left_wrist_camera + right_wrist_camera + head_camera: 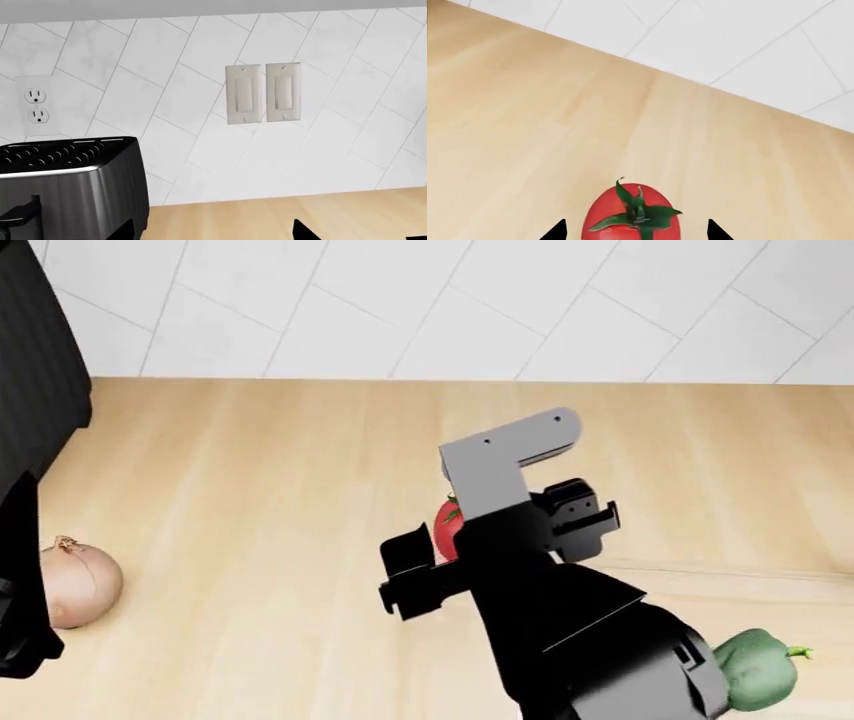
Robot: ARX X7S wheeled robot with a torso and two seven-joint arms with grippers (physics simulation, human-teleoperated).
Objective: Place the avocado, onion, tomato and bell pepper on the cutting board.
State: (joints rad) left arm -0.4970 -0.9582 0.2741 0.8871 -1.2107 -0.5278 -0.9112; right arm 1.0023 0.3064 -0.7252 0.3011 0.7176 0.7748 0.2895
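Note:
The red tomato (630, 217) with its green calyx sits on the wooden counter between my right gripper's (635, 234) open fingertips, with a gap on each side. From the head camera, the tomato (446, 525) peeks out beside the right wrist. The tan onion (75, 582) rests at the far left, next to my left arm. The green bell pepper (755, 668) lies on the pale cutting board (787, 605) at the lower right. My left gripper (213, 235) is open over bare counter, holding nothing. The avocado is out of view.
A black toaster (73, 190) stands against the tiled wall at the left of the counter (267, 490). A wall outlet (37, 105) and two light switches (263, 93) sit on the backsplash above it.

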